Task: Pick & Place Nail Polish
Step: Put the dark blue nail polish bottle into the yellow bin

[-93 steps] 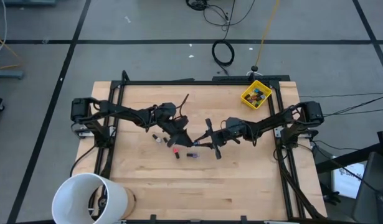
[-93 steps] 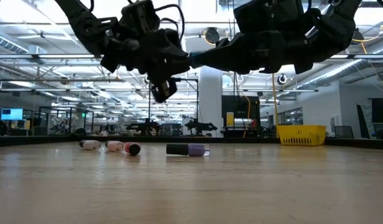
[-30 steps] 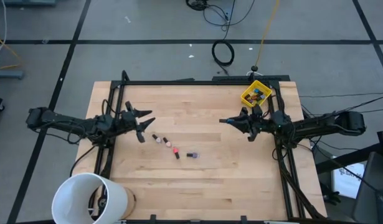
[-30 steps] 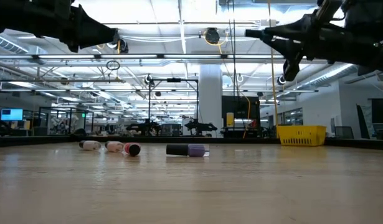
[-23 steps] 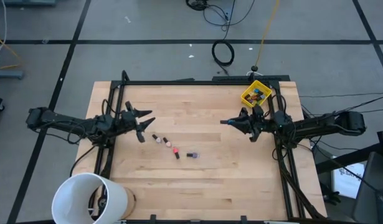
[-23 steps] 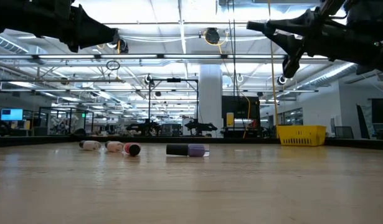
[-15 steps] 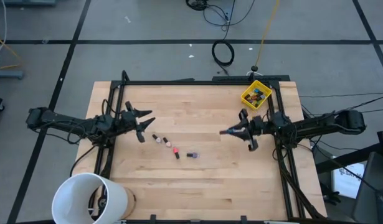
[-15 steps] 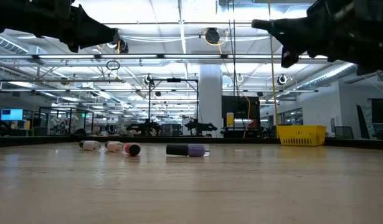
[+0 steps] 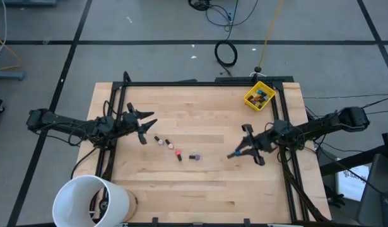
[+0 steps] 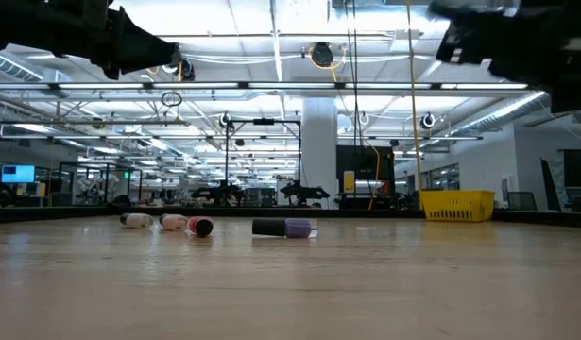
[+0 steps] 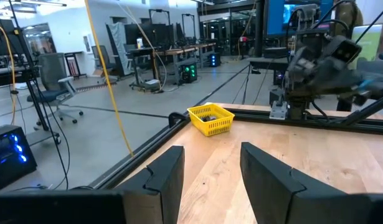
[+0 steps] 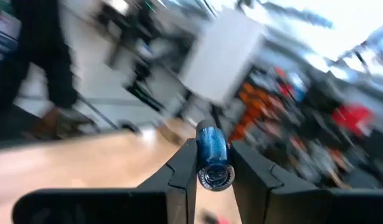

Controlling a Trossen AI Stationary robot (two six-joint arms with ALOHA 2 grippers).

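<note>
The right gripper [image 12: 213,163] has its fingers [image 12: 182,168] clenched on a small blue nail polish bottle [image 12: 212,149], which sits between the two pads with its round end facing the wrist camera. In the high view this gripper [image 9: 234,154] hangs over the right half of the desk [image 9: 206,189], well apart from the yellow bin [image 9: 259,96] at the far right corner.

The left gripper [image 9: 145,120] waits over the left edge of the desk, its fingers [image 11: 166,174] spread partway with nothing between them.

Four more bottles of nail polish lie on their sides in a loose row near the middle of the desk: a pale one [image 9: 160,140], a pink one [image 9: 170,145], a red one [image 9: 178,154] and a purple one with a dark cap [image 9: 194,157].

A large white bucket [image 9: 91,200] stands at the near left corner.
</note>
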